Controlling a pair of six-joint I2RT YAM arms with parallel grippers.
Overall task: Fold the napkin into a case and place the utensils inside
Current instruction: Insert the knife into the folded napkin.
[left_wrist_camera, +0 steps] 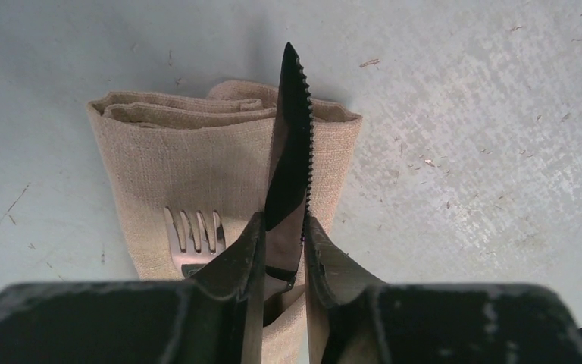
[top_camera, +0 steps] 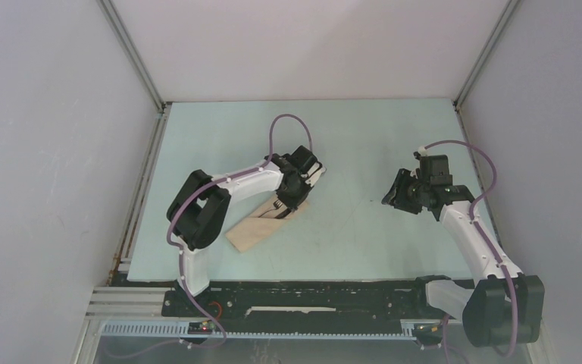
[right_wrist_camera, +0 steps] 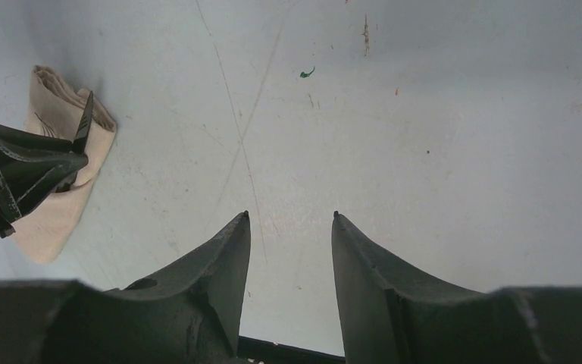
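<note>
Pale blue-green tabletop (top_camera: 379, 144) is enclosed by white walls (top_camera: 45, 152) on three sides. Left of centre lies the case (left_wrist_camera: 197, 167), folded beige cloth, with the tines of the grey fork (left_wrist_camera: 195, 236) showing against it. The left gripper (left_wrist_camera: 283, 220) stands over it, fingers clamped on the black knife (left_wrist_camera: 292, 129), whose serrated blade runs across the cloth and past its folded end. Well to the right, the right gripper (right_wrist_camera: 289, 216) hangs above the tabletop, fingers apart.
</note>
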